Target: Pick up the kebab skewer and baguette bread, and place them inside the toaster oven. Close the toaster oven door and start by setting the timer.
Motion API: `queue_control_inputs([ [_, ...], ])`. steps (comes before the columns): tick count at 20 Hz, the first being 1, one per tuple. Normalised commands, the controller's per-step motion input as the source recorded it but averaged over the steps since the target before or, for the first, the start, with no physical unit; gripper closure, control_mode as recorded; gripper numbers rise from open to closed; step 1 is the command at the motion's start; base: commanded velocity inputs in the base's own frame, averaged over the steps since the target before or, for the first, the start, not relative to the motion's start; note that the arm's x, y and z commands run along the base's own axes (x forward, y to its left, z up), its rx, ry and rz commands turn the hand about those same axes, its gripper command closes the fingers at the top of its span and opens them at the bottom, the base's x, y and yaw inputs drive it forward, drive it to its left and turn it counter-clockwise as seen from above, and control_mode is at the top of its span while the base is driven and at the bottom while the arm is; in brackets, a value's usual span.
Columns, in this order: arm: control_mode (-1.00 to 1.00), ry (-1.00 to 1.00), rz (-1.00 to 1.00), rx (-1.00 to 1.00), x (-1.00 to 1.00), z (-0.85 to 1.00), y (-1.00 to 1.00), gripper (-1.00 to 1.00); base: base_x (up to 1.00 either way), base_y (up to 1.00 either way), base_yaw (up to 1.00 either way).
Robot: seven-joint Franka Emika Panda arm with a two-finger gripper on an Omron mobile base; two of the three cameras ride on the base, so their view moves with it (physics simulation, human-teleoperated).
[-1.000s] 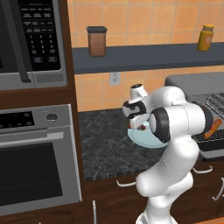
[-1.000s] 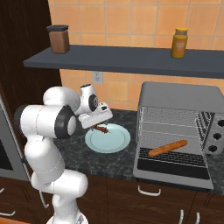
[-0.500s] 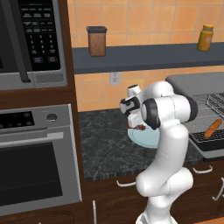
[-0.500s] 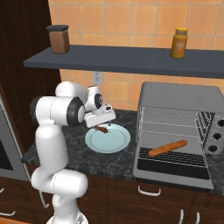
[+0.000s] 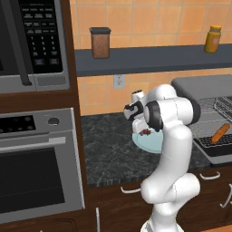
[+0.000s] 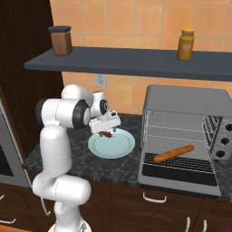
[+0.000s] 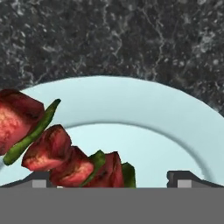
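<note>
Left base view: at frame centre the claw [image 5: 144, 131] has dropped over the plate [image 5: 152, 143]. Right base view: baguette [image 6: 173, 153] lies on the oven [image 6: 186, 104] rack. Hand view: wide-open, empty fingers [image 7: 186, 179] flank the skewer [image 7: 65, 153]; grasp next.

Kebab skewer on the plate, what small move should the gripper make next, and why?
Probably shift a little sideways to centre over the kebab skewer, then lower. The gripper is open above the plate, and in the hand view the meat sits off toward one fingertip, though still between them. The baguette bread already lies in the toaster oven.
</note>
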Motion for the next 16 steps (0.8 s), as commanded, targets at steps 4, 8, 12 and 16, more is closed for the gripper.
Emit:
queue_control_inputs([
  [4, -1.00, -0.03, 0.06, 0.04, 0.07, -0.05, -0.06, -1.00, 0.00, 0.00, 0.00],
  [8, -1.00, -0.03, 0.05, 0.06, 0.00, -0.06, 0.00, 1.00, 0.00, 0.00, 0.00],
  [12, -1.00, -0.03, 0.03, 0.09, -0.05, -0.03, -0.04, 1.00, 0.00, 0.00, 0.00],
  [16, -1.00, -0.07, 0.01, 0.09, -0.33, 0.00, -0.11, 1.00, 0.00, 0.00, 0.00],
])
